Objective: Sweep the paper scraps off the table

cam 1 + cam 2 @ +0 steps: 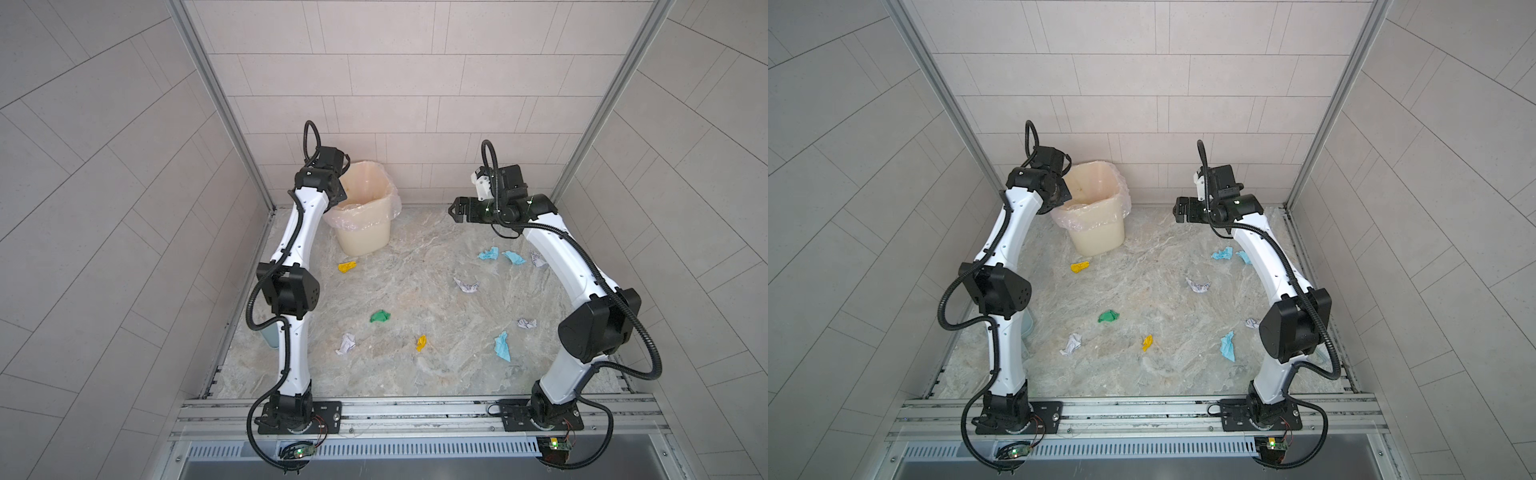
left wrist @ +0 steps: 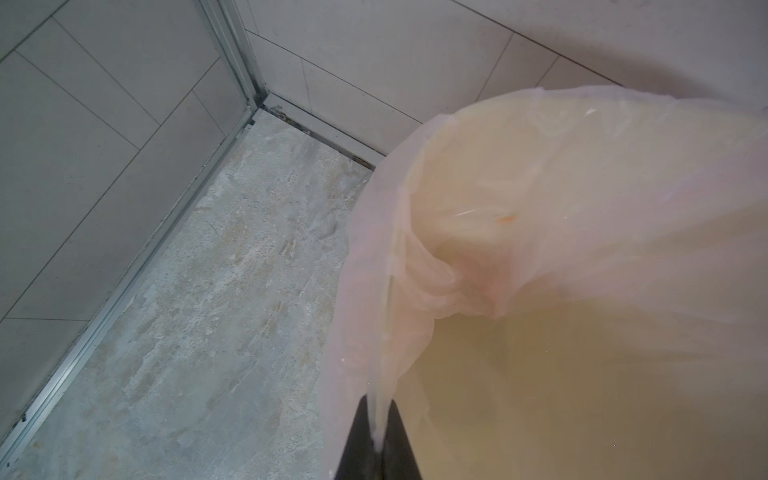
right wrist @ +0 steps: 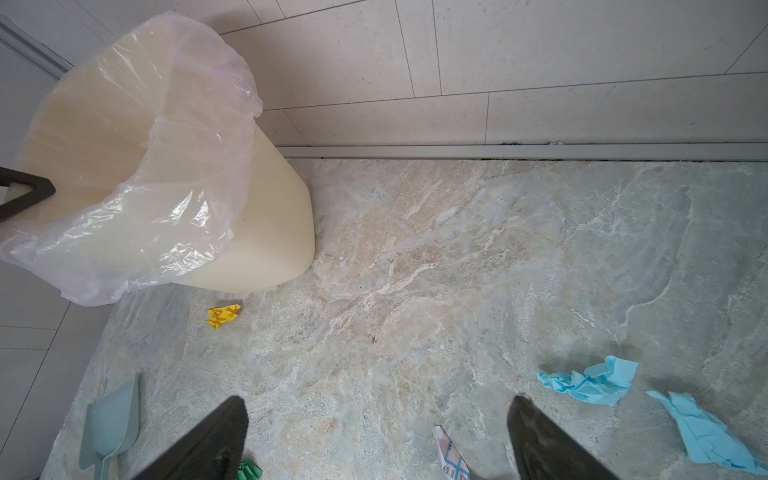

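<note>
Closest to the left wrist camera, the left gripper (image 2: 380, 451) is pinched tight on the bin's rim through the thin, translucent pinkish plastic liner (image 2: 415, 266). The liner drapes over the rim of the cream plastic bin (image 3: 270, 232). Both top views hide that pinch behind the wrist, at the bin in the upper left of the table. The right gripper (image 3: 376, 440) hangs with its two black fingers (image 3: 208, 440) spread wide and nothing between them, above the beige-grey marbled stone table (image 3: 457, 249). Only the right wrist view shows the pale blue plastic dustpan (image 3: 110, 415) plainly; in both top views the left arm covers most of it. The small crumpled paper scraps (image 1: 380, 316), yellow, green, light blue and scribbled white, lie scattered across the table's middle and right in both top views, all apart from the grippers. The left wrist view takes in only bin, liner, a table corner and grey tiled walls (image 2: 104, 124).
</note>
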